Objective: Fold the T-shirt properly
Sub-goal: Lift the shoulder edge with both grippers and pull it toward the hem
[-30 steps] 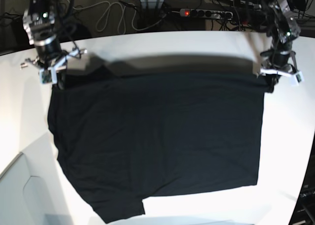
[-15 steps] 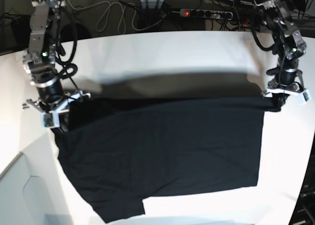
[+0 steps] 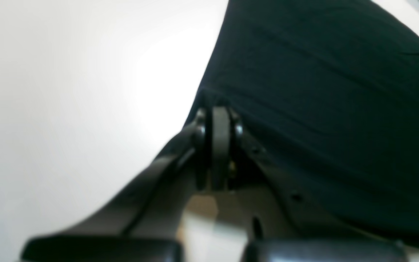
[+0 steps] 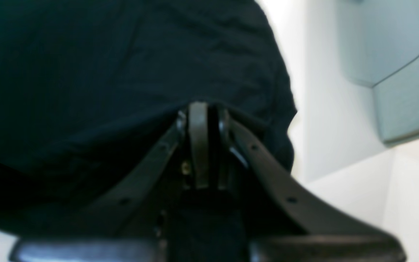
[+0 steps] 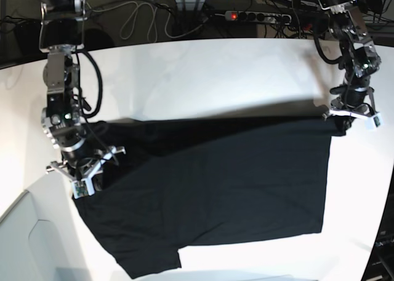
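Dragging far edge of T-shirt nearer across table, right gripper and left gripper both clamping fabric corners.

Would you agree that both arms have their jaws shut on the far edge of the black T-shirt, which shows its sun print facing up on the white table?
Not quite: the T-shirt shows only plain black fabric, no sun print, as the base view shows. The rest holds: the left gripper and right gripper are shut on its far edge, over the white table.
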`<state>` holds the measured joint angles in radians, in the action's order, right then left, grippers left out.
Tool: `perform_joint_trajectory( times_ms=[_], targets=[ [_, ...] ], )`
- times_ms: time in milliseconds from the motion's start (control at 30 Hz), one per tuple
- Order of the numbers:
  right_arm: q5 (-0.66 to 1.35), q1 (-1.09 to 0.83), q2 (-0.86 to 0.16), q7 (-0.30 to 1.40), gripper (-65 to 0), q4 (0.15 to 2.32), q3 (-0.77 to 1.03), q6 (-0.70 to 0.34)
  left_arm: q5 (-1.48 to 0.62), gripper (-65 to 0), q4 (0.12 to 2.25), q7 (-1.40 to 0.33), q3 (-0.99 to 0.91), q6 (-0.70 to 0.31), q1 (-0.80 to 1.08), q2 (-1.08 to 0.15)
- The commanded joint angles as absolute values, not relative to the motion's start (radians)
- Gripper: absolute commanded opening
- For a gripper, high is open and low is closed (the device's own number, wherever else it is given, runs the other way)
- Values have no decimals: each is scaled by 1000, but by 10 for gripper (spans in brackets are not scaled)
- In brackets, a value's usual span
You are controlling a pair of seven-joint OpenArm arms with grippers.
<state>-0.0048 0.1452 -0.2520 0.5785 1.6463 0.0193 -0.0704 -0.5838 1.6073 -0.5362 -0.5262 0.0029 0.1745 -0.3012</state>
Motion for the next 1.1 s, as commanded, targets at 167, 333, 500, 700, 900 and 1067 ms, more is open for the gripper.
perform_joint_trajectory(
  times_ms=[167,333,500,700,900,1067],
  targets=[
    [-4,191,-262,552,-647,1646,24,-71,-591,-650,1618,-510,-532,1,125,-320],
    [-42,219,-260,552,-647,1641,22,-71,-591,-650,1618,-510,-530,1,99,-320],
    [-70,278,-252,552,-647,1566,22,-73,-590,-650,1601,-512,-530,1,74,-321],
    [-71,343,-252,552,-647,1477,22,-73,-590,-650,1583,-512,-530,1,68,-321],
    [-71,369,-254,550,-647,1422,22,-73,-590,-650,1552,-512,-530,1,50,-321],
    [-71,335,-254,550,-647,1423,22,-73,-590,-650,1527,-512,-530,1,31,-321]
  ],
)
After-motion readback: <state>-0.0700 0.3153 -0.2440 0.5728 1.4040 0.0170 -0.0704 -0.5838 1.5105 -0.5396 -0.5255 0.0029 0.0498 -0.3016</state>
